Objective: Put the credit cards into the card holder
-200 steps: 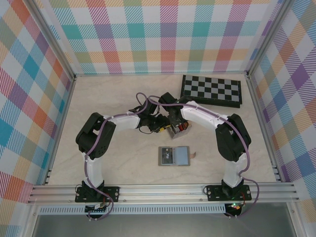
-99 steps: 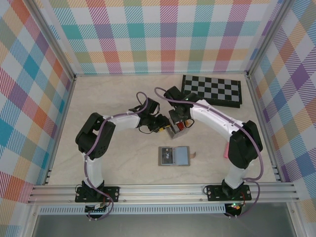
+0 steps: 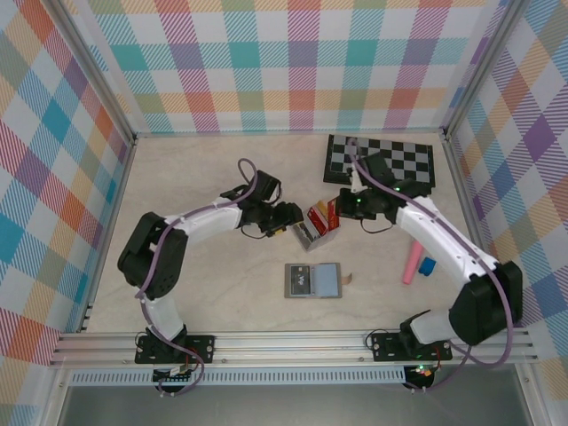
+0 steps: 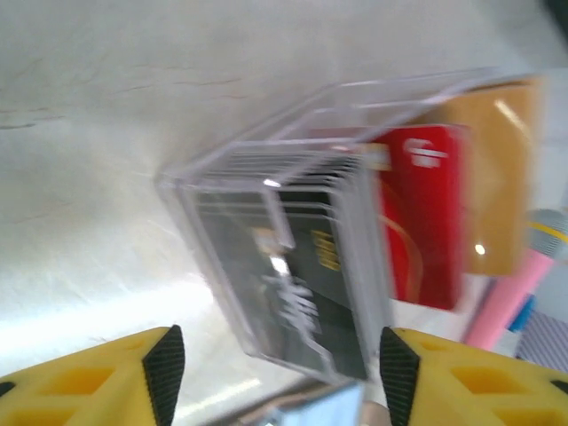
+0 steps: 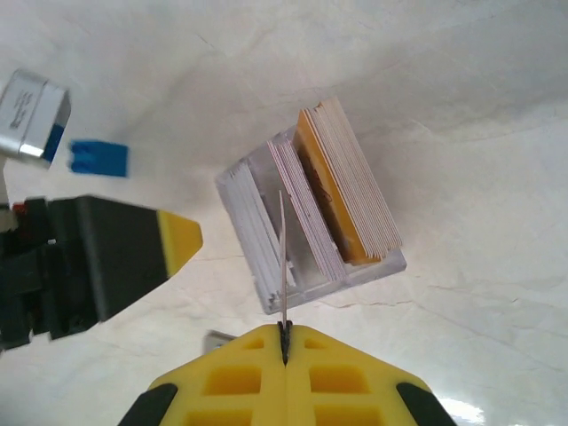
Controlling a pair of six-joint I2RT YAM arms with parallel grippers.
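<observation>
A clear upright rack [image 3: 317, 224] of credit cards stands mid-table, with red, yellow and black cards [image 4: 417, 222] in its slots. My right gripper [image 5: 284, 330] is shut on one thin card [image 5: 282, 248], seen edge-on just above the rack [image 5: 311, 209]; its colour is not readable. In the top view this gripper [image 3: 342, 206] hangs right of the rack. My left gripper [image 4: 280, 377] is open, its pads [image 4: 164, 373] standing either side of the rack's near end without touching. From above, the left gripper [image 3: 284, 220] sits on the rack's left. The grey card holder [image 3: 312, 280] lies flat nearer the front.
A folded chessboard [image 3: 380, 161] lies at the back right. A pink stick [image 3: 413, 264] and a small blue piece [image 3: 427, 264] rest right of the card holder. Frame rails and checked walls bound the table.
The left gripper has opened and let go of the rack. The right arm has swung right and back from over the rack, shut on a card.
</observation>
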